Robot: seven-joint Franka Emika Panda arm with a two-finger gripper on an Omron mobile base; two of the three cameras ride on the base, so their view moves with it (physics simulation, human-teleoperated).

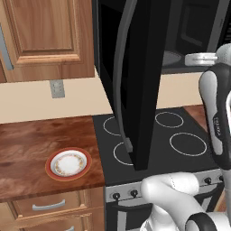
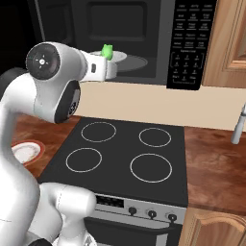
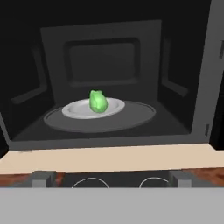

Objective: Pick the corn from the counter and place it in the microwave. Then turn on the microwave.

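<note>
Green corn point(image 3: 98, 101) on microwave point(image 3: 183, 109) dish; pincer point(image 3: 111, 178) wide apart, empty.

Overall light: we see even, soft rendered light with no visible lamp.
Wall: the cream backsplash point(image 2: 158, 103) reads as the brightest surface, flat and unshaded.
Microwave point(image 3: 109, 78): we find its cavity dim, the walls near black and the back panel barely lifted from the dark.
Corn point(image 3: 98, 101): it glows bright green against that gloom, edges soft.
Counter point(image 1: 31, 144): we note a pale sheen across the glossy wood.
Stovetop point(image 2: 125, 153): matte black, its white rings crisp.
Arm point(image 2: 48, 81): soft shading on its curves, no hard cast shadow.
Sharpness: we see mild blur and coarse pixels throughout, most in the hand view.
Distortion: straight lines stay straight at the edges.
</note>
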